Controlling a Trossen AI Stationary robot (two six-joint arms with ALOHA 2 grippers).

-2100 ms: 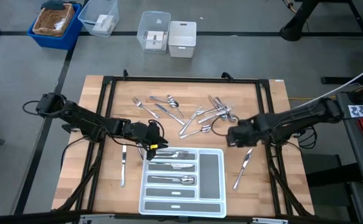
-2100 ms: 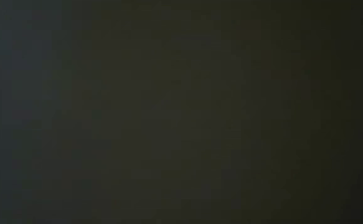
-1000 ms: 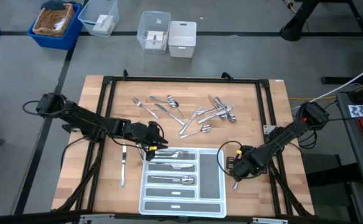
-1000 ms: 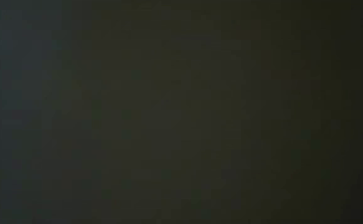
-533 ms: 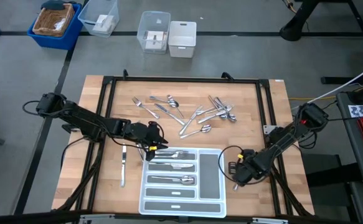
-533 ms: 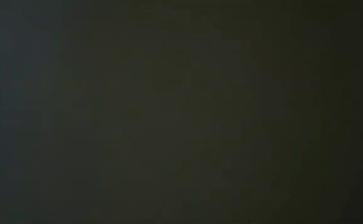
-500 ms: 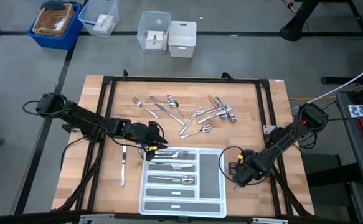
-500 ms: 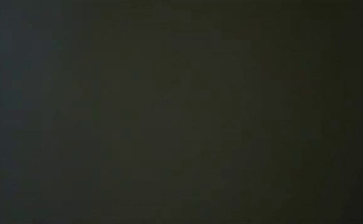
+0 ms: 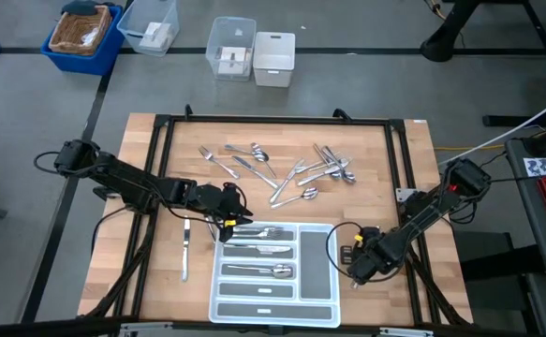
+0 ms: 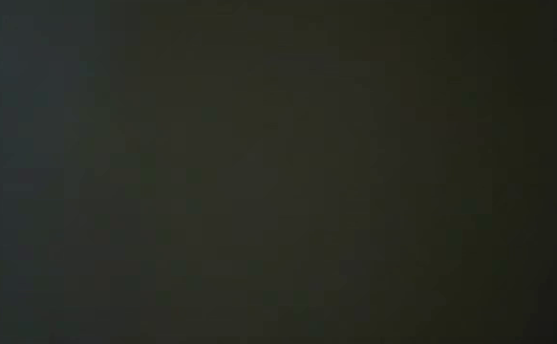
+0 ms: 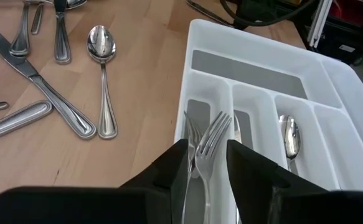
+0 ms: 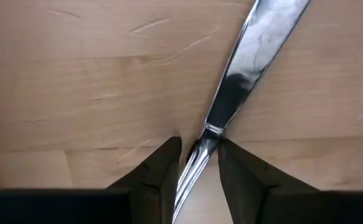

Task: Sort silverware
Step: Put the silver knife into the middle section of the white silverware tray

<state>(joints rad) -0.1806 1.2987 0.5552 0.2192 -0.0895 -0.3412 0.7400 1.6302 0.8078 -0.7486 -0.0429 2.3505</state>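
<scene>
Right gripper (image 12: 197,163) lowered further, fingers (image 12: 162,167) straddling knife (image 12: 243,74).

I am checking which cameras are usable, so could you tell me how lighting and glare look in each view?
Low view: uniformly dark, nothing discernible. High view: evenly lit, with soft shadows under the arms on the wooden table. Left wrist view: bright, with glare on the spoon and the fork between the left gripper fingers. Right wrist view: reflections streak the knife the right gripper straddles.
</scene>
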